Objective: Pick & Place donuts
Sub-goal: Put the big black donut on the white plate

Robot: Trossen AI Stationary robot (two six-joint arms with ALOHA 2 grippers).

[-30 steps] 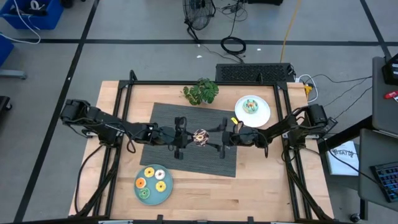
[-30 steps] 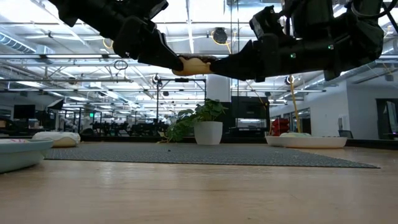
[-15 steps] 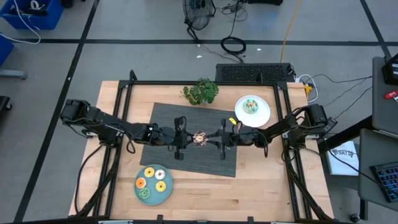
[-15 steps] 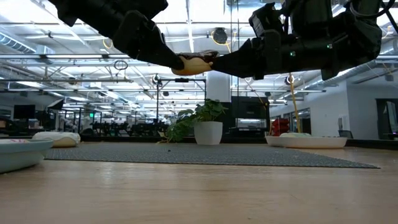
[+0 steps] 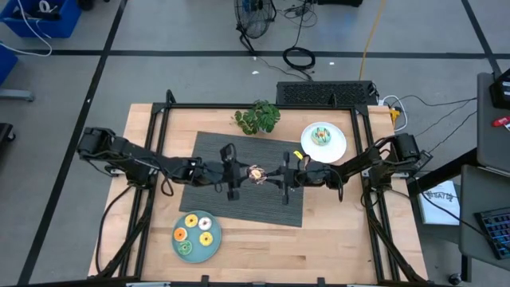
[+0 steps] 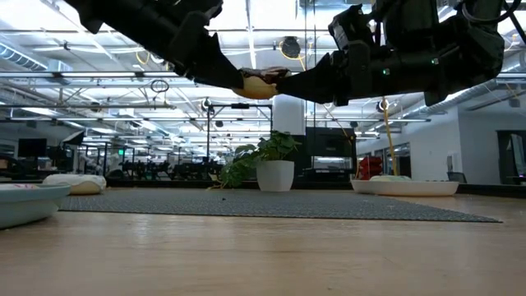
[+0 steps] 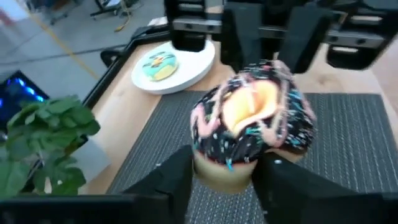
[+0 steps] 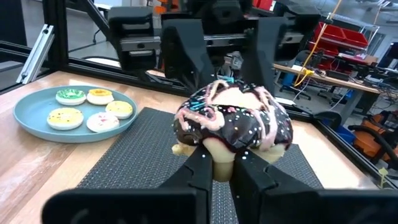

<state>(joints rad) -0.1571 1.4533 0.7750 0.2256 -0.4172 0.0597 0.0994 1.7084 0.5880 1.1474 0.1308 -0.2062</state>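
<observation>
Brown donut (image 5: 256,173) mid-air, right gripper (image 5: 269,176) pinching it | left gripper (image 5: 241,174) fingers apart, maybe touching | six donuts on plates, 2 and 7 o'clock

A brown-iced donut (image 8: 231,129) with pink drizzle and sprinkles hangs above the dark mat (image 5: 209,150). Five more lie on the teal plate (image 5: 179,249), one on the white plate (image 5: 338,143).

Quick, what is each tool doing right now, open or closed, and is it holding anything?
Left tool: fingers spread either side of the chocolate donut, looks open.
Right tool: closed on that donut, above the mat.
</observation>
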